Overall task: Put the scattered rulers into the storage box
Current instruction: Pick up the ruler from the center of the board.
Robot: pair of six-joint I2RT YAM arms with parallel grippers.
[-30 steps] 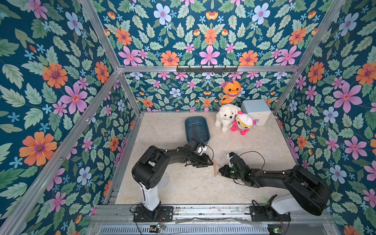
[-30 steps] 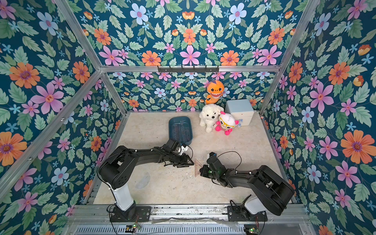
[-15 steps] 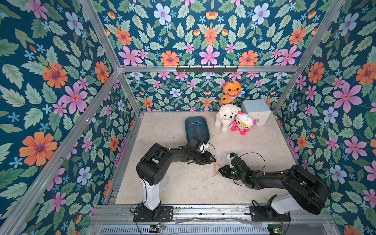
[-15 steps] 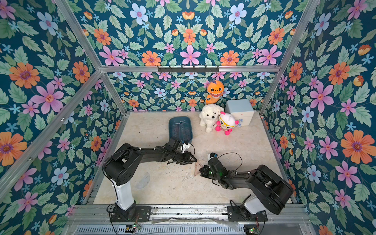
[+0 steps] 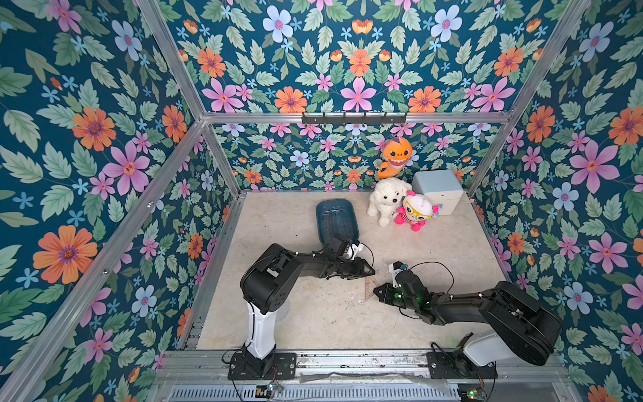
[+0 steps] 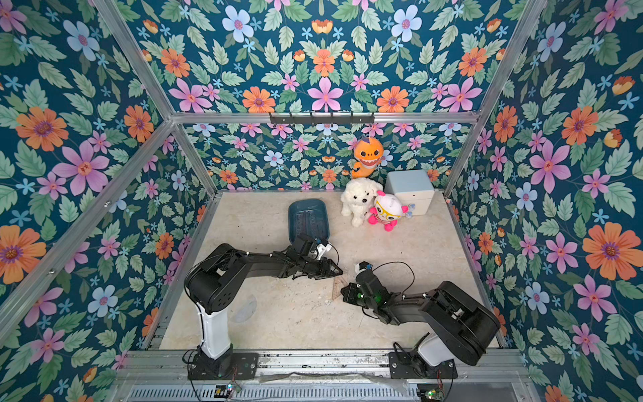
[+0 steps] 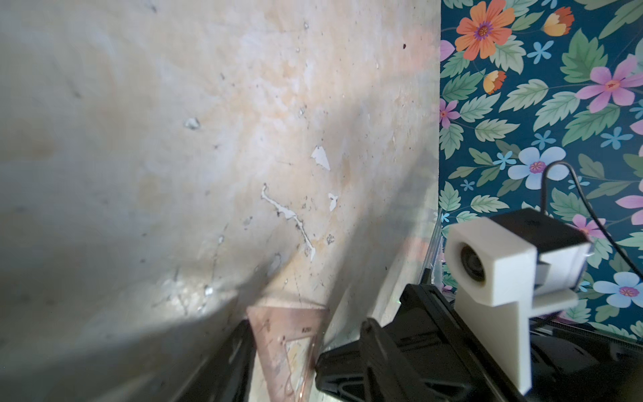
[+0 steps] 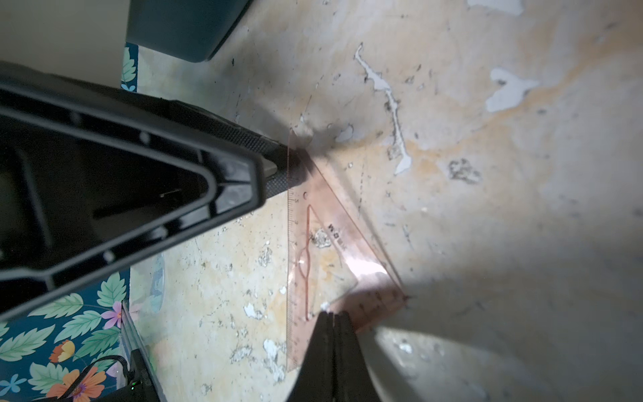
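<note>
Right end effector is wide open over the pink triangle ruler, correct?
Not quite. The right end effector is shut, not wide open, with its tips together over the pink triangle ruler. The right wrist view shows this.

plush dog (image 5: 384,201), pale blue cube (image 5: 439,192)

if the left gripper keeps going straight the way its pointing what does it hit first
The pink set square: the left gripper has its tips at one corner of it. Next in that line, probably, is the right gripper, shut, with its tip resting on the same set square.
</note>
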